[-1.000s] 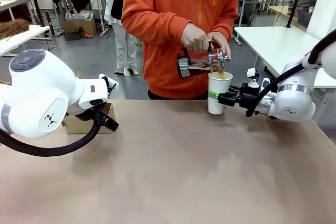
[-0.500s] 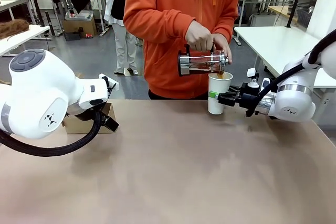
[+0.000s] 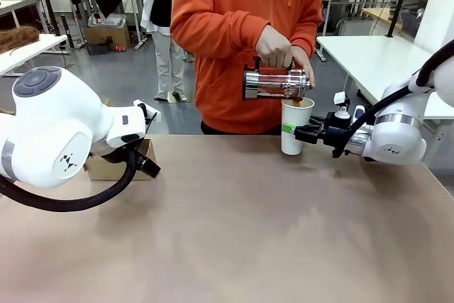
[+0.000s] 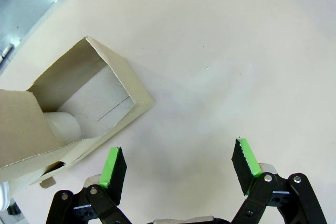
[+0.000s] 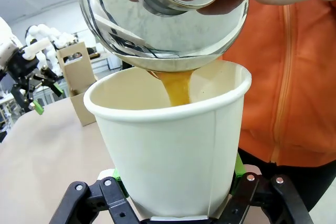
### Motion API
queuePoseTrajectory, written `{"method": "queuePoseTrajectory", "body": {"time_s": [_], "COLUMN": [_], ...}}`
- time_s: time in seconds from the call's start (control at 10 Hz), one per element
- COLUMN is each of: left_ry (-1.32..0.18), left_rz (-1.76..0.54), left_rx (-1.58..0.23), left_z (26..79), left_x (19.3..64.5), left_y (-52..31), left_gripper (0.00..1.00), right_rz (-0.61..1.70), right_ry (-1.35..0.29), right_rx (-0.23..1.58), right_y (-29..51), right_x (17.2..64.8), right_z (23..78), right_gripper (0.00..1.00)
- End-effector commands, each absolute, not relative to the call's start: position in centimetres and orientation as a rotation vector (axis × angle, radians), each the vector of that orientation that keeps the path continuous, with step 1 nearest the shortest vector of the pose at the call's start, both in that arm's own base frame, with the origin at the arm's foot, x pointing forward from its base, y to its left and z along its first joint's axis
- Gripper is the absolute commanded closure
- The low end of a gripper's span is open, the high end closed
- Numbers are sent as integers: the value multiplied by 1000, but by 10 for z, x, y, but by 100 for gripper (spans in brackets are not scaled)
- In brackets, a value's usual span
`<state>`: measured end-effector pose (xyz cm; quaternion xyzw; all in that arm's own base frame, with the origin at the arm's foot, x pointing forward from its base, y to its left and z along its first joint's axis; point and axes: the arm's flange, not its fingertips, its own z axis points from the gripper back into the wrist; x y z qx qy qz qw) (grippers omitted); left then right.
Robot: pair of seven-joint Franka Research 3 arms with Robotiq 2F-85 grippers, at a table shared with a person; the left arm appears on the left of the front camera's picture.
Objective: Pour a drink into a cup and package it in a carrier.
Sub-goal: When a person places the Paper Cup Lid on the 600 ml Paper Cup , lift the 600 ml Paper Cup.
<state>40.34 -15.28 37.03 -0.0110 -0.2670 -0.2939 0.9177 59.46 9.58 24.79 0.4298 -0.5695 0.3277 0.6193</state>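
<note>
one glass french press (image 3: 275, 84), one white paper cup (image 3: 294, 131), one brown cardboard carrier (image 3: 103, 168), one table (image 3: 234, 232)

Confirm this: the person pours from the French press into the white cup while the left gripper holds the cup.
Wrong arm: the right gripper holds the cup, as the front view shows; the left gripper stands open, empty. The person does pour from the French press into it.

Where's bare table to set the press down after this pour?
Widest bare stretch of the table: its middle, between the carrier by the open left gripper and the cup. Crowded: far right, where the right gripper clamps the cup and the person's hands tilt the French press over it.
</note>
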Motion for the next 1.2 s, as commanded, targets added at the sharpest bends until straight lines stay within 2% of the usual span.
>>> {"method": "queuePoseTrajectory", "body": {"time_s": [0.0, 1.1], "left_ry": [-550, -550], "left_rz": [-604, -604], "left_rx": [-25, -25], "left_z": [371, 371], "left_x": [403, 403], "left_y": [-153, -153], "left_gripper": [0, 0], "right_rz": [756, 756], "right_ry": [-1315, -1315], "right_rx": [986, 986], "right_y": [96, 96], "right_x": [595, 595], "right_z": [252, 252], "right_gripper": [19, 19]}}
